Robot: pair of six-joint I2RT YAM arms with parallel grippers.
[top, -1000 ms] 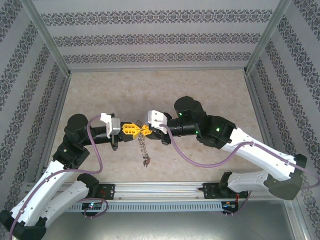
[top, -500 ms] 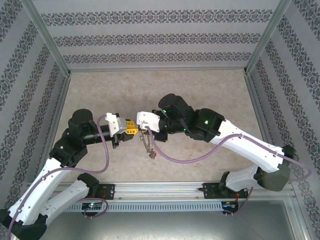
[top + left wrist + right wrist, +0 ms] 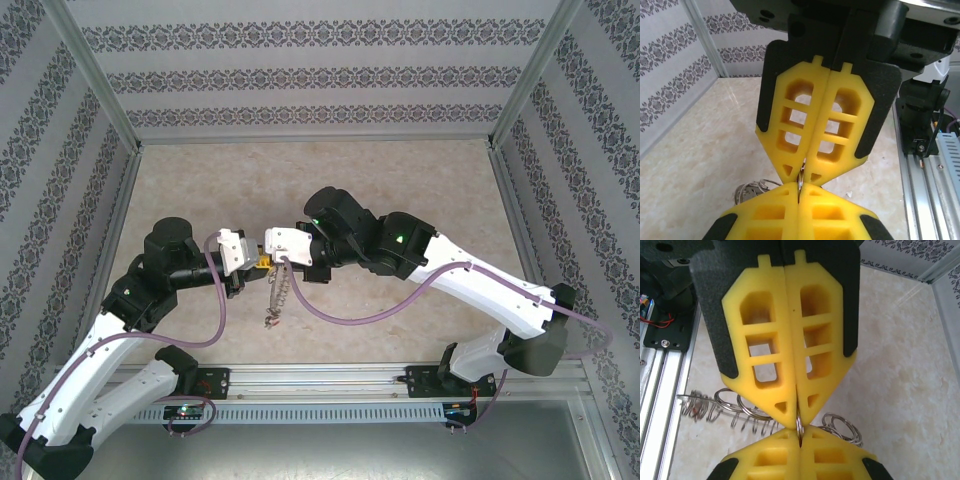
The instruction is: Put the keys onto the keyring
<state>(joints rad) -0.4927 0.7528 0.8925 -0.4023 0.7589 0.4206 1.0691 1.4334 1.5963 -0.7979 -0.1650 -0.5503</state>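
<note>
Top external view: the left gripper (image 3: 257,264) and right gripper (image 3: 272,260) are set tip to tip over the beige tabletop (image 3: 400,180), a little left of centre; a string of small metal rings (image 3: 272,295) is seen trailing from that meeting point toward the near edge. Both pairs of yellow fingers (image 3: 765,340) are pressed fully together in the wrist views; the thin grey keyring (image 3: 800,183) is pinched edge-on at the tips of both, held between the two grippers.
</note>
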